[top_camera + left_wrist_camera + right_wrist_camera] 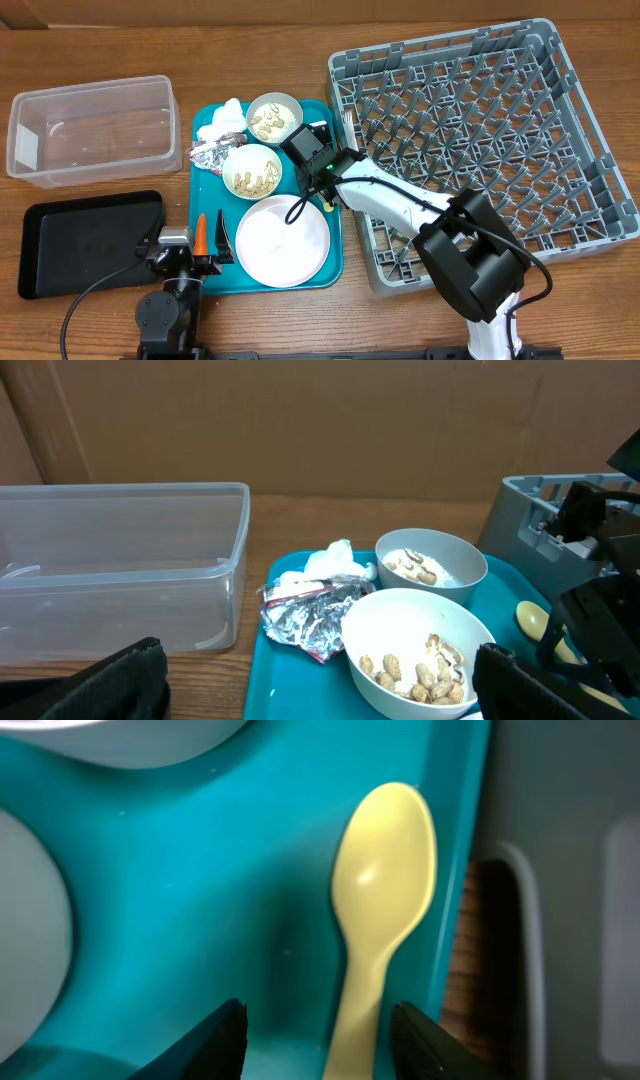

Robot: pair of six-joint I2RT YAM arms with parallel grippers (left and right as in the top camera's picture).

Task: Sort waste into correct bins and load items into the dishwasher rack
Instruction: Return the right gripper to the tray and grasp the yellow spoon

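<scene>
The grey dishwasher rack [480, 150] takes the right side of the table [300, 50]. The clear tub [90, 130] sits at the back left, with the black tray [90, 240] in front of it. Between them and the rack lies the teal tray [212, 195] (crowded with a plate [282, 240] and two bowls [252, 172]). The yellow spoon [385, 870] lies along the teal tray's right edge. The right gripper [318, 1010] straddles its handle, fingers apart, not clamped. The left gripper [320, 652] gapes wide at the tray's front-left corner.

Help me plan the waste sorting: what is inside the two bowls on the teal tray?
Both the near bowl and the far bowl hold peanuts. The near bowl's floor beneath them is partly bare.
</scene>
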